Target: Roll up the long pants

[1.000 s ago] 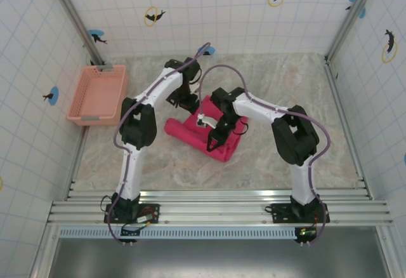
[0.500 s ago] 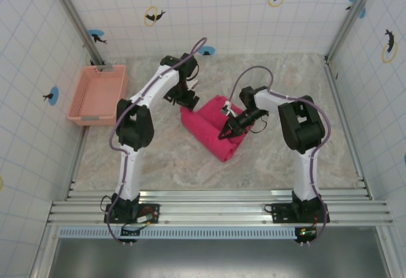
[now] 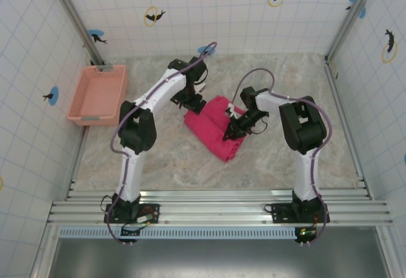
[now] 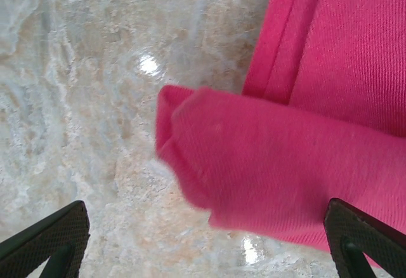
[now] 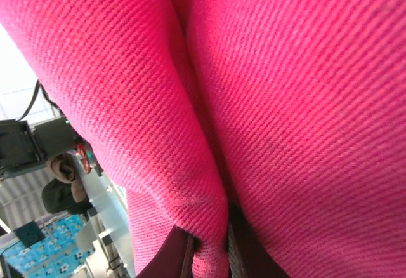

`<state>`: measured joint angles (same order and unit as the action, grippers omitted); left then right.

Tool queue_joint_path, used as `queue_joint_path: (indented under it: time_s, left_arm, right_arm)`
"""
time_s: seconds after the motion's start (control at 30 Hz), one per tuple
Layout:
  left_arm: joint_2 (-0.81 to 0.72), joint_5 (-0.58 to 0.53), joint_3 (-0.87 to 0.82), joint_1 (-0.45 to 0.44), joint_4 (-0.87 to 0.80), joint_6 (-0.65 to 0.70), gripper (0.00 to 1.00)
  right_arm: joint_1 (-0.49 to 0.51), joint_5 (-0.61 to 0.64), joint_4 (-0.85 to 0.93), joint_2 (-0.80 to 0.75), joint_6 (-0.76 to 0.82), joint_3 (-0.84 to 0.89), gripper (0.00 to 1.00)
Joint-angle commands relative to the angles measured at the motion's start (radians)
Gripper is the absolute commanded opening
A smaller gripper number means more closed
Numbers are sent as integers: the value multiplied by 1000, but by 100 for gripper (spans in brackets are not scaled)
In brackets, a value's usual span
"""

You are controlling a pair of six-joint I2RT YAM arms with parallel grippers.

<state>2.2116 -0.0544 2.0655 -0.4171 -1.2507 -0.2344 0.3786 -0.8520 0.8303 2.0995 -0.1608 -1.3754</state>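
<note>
The long pants (image 3: 214, 127) lie as a folded, partly rolled bright pink-red bundle in the middle of the table. My left gripper (image 3: 194, 104) hovers at the bundle's back left corner. In the left wrist view it (image 4: 203, 249) is open, its fingers (image 4: 51, 243) wide apart, with a rounded fold of the pants (image 4: 279, 164) above them and nothing held. My right gripper (image 3: 232, 132) sits on the bundle's right side. In the right wrist view it (image 5: 211, 252) is shut on a pinched ridge of the cloth (image 5: 190, 132).
A pale salmon-pink plastic basket (image 3: 98, 94) stands at the left edge of the table, right beside the left arm's elbow. Marbled tabletop (image 3: 273, 157) lies open around the bundle. Tiled walls close in three sides.
The pants have drawn into a tighter bundle shifted slightly right. The right gripper moved from the bundle's middle to its right side. The left gripper moved only a little, near the cloth's corner.
</note>
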Motion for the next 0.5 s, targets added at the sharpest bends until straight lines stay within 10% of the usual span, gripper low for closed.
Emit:
queue_joint_path:
  time_s: [0.0, 0.47]
  left_arm:
    - [-77, -30, -14, 4, -1, -9, 97]
    - [48, 37, -135, -46, 121, -23, 92]
  right_arm:
    - [-8, 348, 0, 28, -39, 54, 7]
    - [29, 380, 31, 33, -46, 13, 7]
